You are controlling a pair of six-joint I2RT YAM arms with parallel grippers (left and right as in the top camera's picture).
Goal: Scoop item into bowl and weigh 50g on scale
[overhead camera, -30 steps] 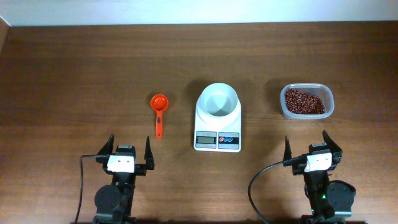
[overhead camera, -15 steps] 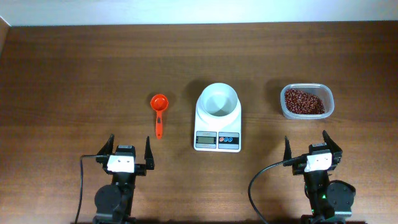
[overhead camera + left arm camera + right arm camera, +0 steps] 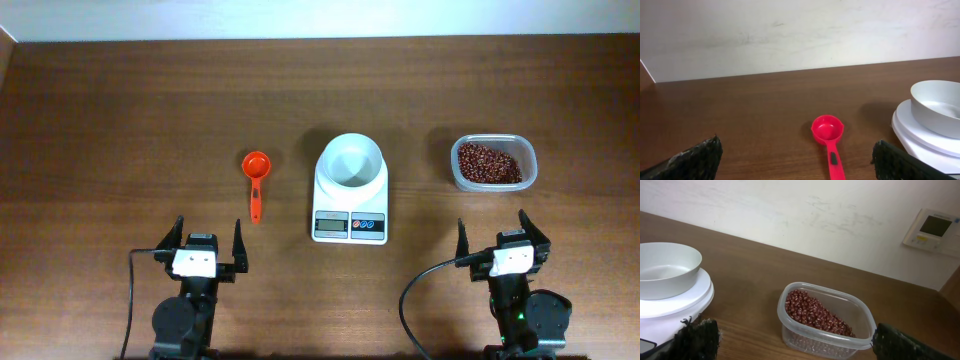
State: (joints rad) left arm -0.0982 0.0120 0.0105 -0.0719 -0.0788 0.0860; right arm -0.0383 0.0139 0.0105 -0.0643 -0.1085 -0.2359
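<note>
Dark brown wooden table (image 3: 100,120) fills the overhead view, with a pale wall (image 3: 790,35) behind it in both wrist views. We judge the task not yet begun: nothing is scooped and nothing is weighed.

At the centre sits a flat white digital kitchen scale (image 3: 350,226), its grey display and its blue and red buttons facing six o'clock. The reading is too small for us to tell. On its platform rests a small round white bowl (image 3: 350,160), which we see is empty.

At three o'clock from the scale, well apart from it, stands a clear rounded-rectangular plastic tub (image 3: 531,170). It holds the item, a loose heap of small dark reddish-brown beans (image 3: 488,163). We see none on the table or in the bowl.

At nine o'clock from the scale lies an orange-red plastic measuring scoop (image 3: 256,180), cup toward twelve o'clock and handle toward six, empty and untouched.

The left gripper (image 3: 209,238) sits at seven o'clock, its jaws spread wide and holding nothing, with the scoop ahead of it. The right gripper (image 3: 492,236) sits at five o'clock, its jaws likewise wide and bare, with the tub ahead of it.

What is left, as we judge it: pick up the scoop, carry beans from tub to bowl, and add until the scale shows the weight asked for.
</note>
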